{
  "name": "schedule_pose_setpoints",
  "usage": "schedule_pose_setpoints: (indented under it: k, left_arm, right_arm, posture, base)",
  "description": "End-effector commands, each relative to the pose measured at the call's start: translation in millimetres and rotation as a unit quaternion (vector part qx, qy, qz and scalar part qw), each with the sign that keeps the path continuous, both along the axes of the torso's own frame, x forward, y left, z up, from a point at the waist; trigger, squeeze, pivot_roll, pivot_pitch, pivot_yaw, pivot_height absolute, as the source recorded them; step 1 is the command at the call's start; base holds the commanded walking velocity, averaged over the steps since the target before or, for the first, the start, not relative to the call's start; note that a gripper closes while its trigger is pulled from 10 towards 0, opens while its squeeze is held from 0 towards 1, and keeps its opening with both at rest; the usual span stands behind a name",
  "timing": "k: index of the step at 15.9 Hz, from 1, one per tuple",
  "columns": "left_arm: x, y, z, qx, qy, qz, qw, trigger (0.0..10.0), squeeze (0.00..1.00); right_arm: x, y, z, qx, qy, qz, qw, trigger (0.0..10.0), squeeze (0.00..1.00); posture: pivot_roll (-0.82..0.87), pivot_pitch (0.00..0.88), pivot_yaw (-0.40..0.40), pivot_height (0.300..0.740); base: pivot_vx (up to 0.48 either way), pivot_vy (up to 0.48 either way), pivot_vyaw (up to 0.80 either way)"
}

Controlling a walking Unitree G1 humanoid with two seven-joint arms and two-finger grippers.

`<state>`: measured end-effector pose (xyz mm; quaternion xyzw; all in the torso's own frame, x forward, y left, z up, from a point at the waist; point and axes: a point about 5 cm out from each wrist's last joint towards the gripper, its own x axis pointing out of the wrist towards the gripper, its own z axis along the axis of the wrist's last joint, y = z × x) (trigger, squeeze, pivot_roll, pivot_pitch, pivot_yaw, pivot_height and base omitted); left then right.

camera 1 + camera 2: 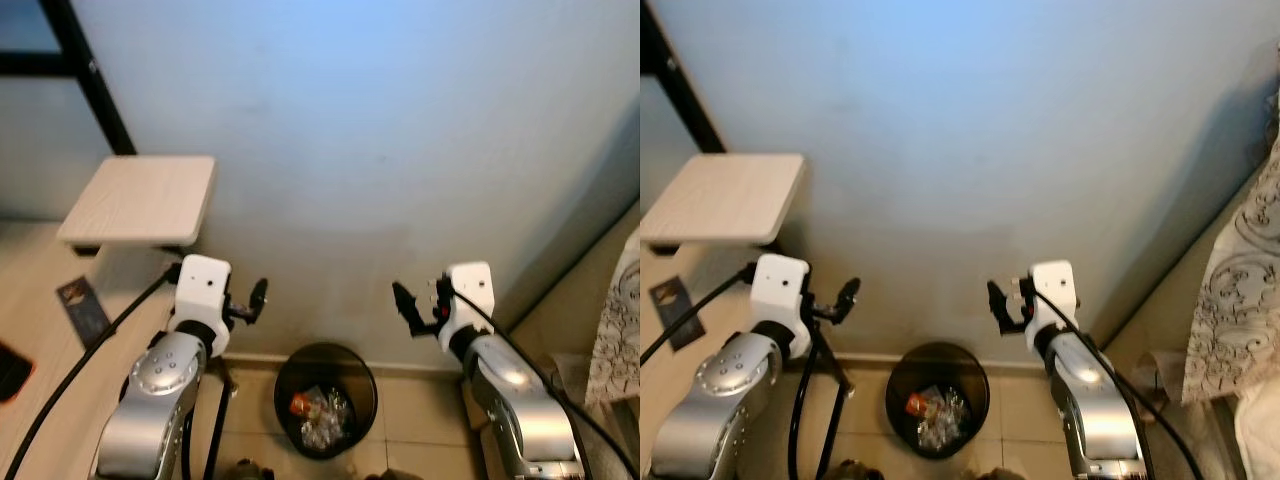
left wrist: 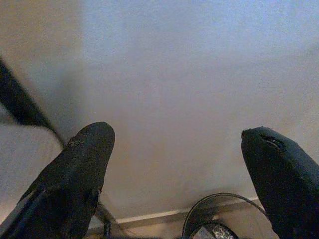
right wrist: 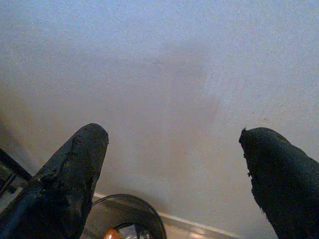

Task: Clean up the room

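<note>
Pale blue wall is being faced closely, with a black trash bin seen standing on the tiled floor at its foot, already holding some wrappers and clear scraps. Both grippers are being held raised above the bin, one to each side: the left gripper with fingers spread wide and empty, the right gripper likewise wide and empty. The bin is being kept below and between them, about equally near to either arm. A small wooden shelf is being passed on the left
</note>
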<state>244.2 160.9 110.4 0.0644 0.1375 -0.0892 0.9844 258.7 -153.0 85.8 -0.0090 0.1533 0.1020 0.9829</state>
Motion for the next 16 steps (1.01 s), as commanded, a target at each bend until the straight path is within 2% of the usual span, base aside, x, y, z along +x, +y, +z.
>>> schedule_pose_setpoints:
  k: [1,4,6,9,11,16]
  left_arm:
    - [-1.3,5.6,1.4,0.007,-0.002,0.013,1.0,10.0,0.0]
    - [-1.7,3.3,-0.5,0.009,0.005,0.001,1.0,10.0,0.0]
    - [-1.7,0.6,-1.5,-0.004,0.018,-0.005,1.0,10.0,0.0]
    - [-2.8,-0.6,-1.7,-0.014,0.026,-0.01,1.0,10.0,0.0]
    - [-3.6,0.1,-2.5,-0.025,0.033,-0.006,0.999,10.0,0.0]
    - [-6.0,-3.9,-3.9,-0.062,0.052,-0.003,0.997,10.0,0.0]
  right_arm:
    - [0.9,-0.4,6.4,-0.012,-0.012,-0.006,1.0,10.0,0.0]
    - [2.1,-4.8,5.6,-0.034,-0.01,-0.017,0.999,10.0,0.0]
    - [4.2,-4.7,7.0,0.002,0.004,-0.028,1.0,10.0,0.0]
    - [3.4,-4.6,7.4,0.016,0.019,-0.026,0.999,10.0,0.0]
    - [2.6,-6.4,8.5,0.004,0.016,-0.028,0.999,10.0,0.0]
    - [2.2,-4.4,10.8,0.009,0.023,-0.015,1.0,10.0,0.0]
  posture:
    - [-0.01,0.0,0.004,0.74]
    - [-0.01,0.0,0.008,0.74]
    - [-0.01,0.0,0.007,0.74]
    - [-0.01,0.0,0.002,0.74]
    - [-0.01,0.0,0.003,0.74]
    - [0.0,0.0,-0.004,0.74]
  base:
    - [0.0,0.0,0.0]
    - [0.0,0.0,-0.34]
    - [0.0,0.0,-0.74]
    - [0.0,0.0,-0.76]
    - [0.0,0.0,-0.77]
    - [0.0,0.0,-0.77]
